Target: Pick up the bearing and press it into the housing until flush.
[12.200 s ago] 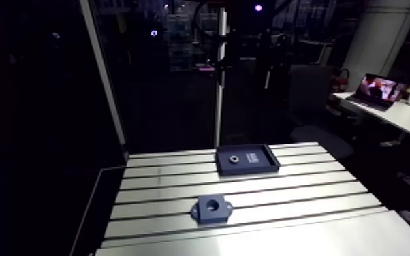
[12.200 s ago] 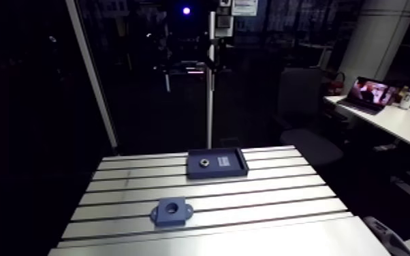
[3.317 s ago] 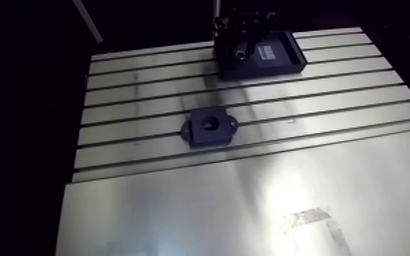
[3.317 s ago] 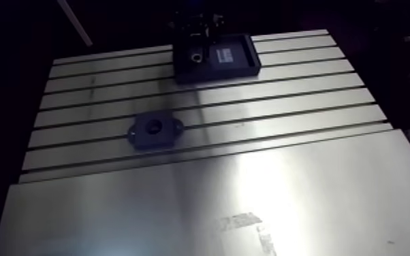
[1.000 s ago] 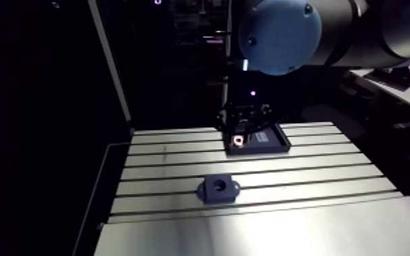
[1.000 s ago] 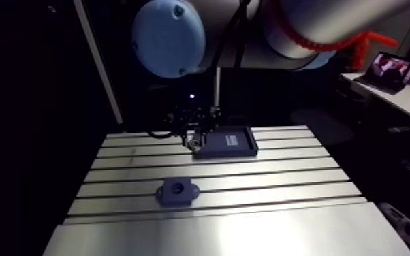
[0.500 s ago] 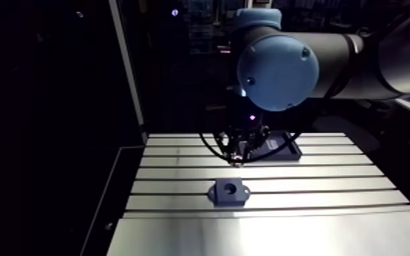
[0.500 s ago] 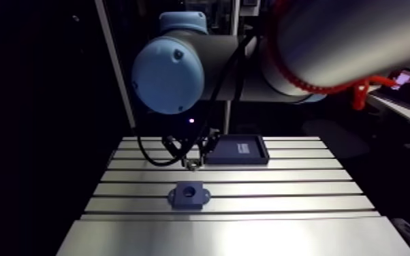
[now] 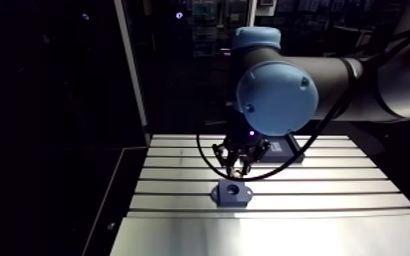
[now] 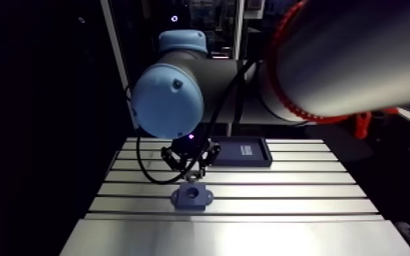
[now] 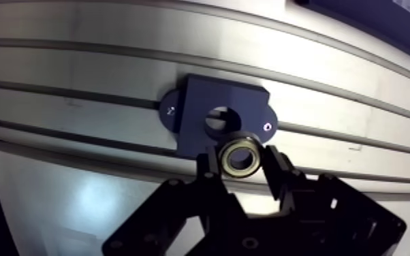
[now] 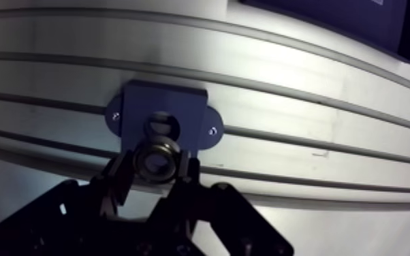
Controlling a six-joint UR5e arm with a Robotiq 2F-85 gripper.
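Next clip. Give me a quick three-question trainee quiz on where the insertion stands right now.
1. True or false: the bearing is already seated flush in the housing.
2. Choose one. The gripper is: A) open above the housing; B) shut on the bearing; C) out of view.
3. Fill the gap: on the table, beyond the housing, lies a dark ____.

Key
1. False: it is held between the fingers, just short of the housing's hole.
2. B.
3. tray.
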